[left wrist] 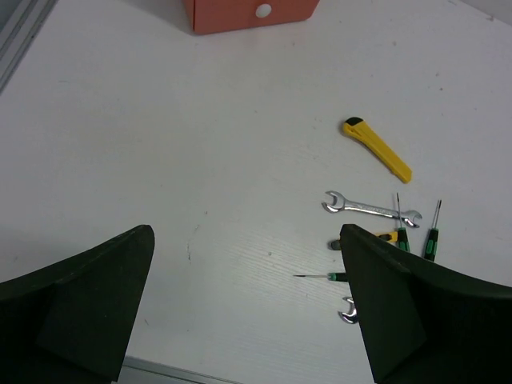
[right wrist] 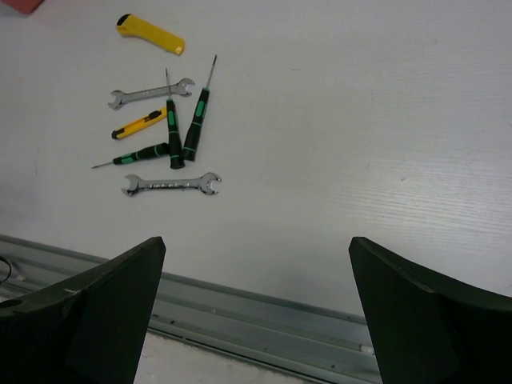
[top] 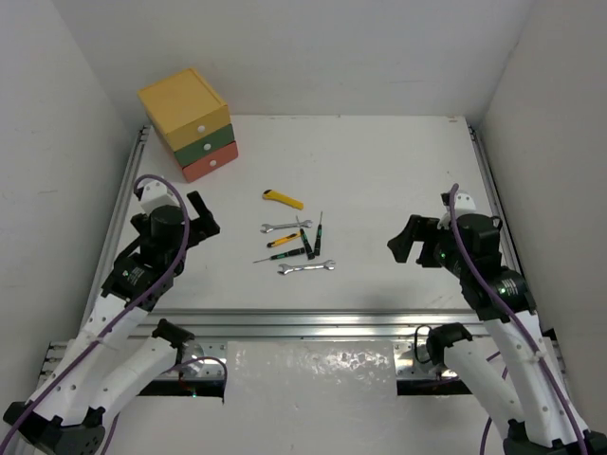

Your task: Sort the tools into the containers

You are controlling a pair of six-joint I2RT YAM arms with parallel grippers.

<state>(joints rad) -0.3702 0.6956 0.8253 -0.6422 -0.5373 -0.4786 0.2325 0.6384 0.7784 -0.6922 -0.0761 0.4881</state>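
Seven small tools in a loose cluster at the middle of the table (top: 398, 161), well apart from the three stacked drawers (top: 187, 123) at the far left corner.

By count:
- one yellow utility knife (top: 284, 198), farthest from the arms and just clear of the rest
- two silver wrenches: upper wrench (top: 285, 226) and lower wrench (top: 305, 268)
- three black-and-green screwdrivers (right wrist: 194, 120)
- one small orange-yellow utility knife

Drawers: one yellow on top, one green in the middle, one orange-red at the bottom. Each has a white knob and appears pushed in.

On either side of the cluster, left end effector (top: 202, 216) and right end effector (top: 406, 242), both above the table with fingers spread wide and nothing between them.

Tools judged light, rigid and flat-lying, and probably slippery on bare metal shafts and shanks. Best taken across the handle for the screwdrivers, at mid-shank for the wrenches and across the narrow width of the body for the knives. Closely packed screwdrivers likely to drag a neighbour along.
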